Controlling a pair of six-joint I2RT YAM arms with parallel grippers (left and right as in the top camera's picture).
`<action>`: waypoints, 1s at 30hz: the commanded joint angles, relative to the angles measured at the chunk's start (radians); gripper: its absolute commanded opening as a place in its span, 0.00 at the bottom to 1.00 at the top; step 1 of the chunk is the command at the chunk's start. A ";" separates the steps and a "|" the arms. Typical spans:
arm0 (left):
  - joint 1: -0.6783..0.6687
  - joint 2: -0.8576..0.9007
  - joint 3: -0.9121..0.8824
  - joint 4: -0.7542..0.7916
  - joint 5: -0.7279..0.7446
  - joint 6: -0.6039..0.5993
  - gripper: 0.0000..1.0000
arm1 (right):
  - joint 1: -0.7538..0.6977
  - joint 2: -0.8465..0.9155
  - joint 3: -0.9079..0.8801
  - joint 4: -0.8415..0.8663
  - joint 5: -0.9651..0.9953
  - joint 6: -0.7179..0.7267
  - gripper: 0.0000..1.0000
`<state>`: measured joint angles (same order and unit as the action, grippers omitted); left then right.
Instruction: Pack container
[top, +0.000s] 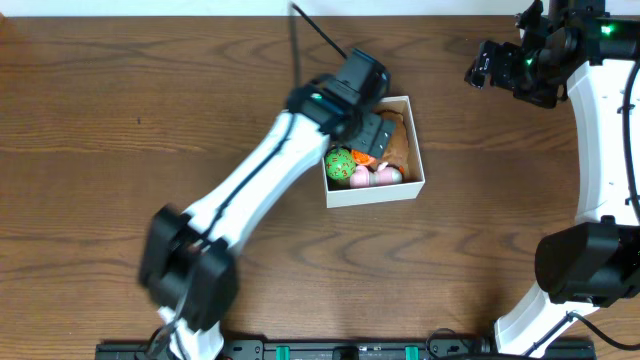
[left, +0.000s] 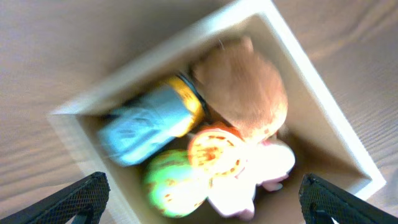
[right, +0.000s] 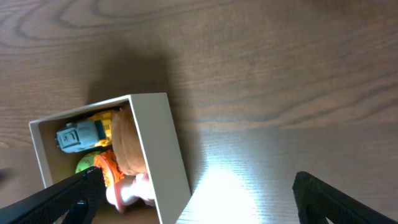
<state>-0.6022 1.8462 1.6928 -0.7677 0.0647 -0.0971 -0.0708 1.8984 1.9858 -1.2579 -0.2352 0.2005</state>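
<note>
**Left arm poised over a full box.** The left gripper (top: 377, 130) hangs directly over the container (top: 375, 191), its fingers (left: 87, 196) spread wide and holding nothing. The white cardboard box sits on the wooden table (top: 100, 120), crowded with toys.

From the left wrist, the box holds a blue-and-yellow toy vehicle (left: 146, 121), a brown plush animal (left: 245, 93), a green ball (left: 171, 183), an orange piece (left: 214, 149) and a pale pink figure (left: 261, 171). Glare blurs the last two, so what they are is uncertain.

The right gripper (top: 480, 66), likewise spread and empty, is raised well apart from the container, beyond its far right corner, with the box low in its camera's view.

The left arm is plainly the nearer, and the container lies straight below its parted jaws. No loose toy shows outside the container, so the packing looks close to done.
</note>
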 joint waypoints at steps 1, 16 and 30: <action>0.043 -0.165 0.010 -0.032 -0.115 0.006 0.98 | 0.006 -0.024 -0.003 0.021 -0.002 -0.068 0.99; 0.420 -0.698 0.007 -0.389 -0.294 -0.051 0.98 | 0.036 -0.438 -0.003 0.079 -0.130 -0.321 0.99; 0.517 -0.817 -0.114 -0.368 -0.294 -0.050 0.98 | 0.143 -0.678 -0.022 0.011 0.098 -0.325 0.99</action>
<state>-0.0982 1.0180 1.6085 -1.1431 -0.2173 -0.1349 0.0566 1.2221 1.9778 -1.2381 -0.2184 -0.1135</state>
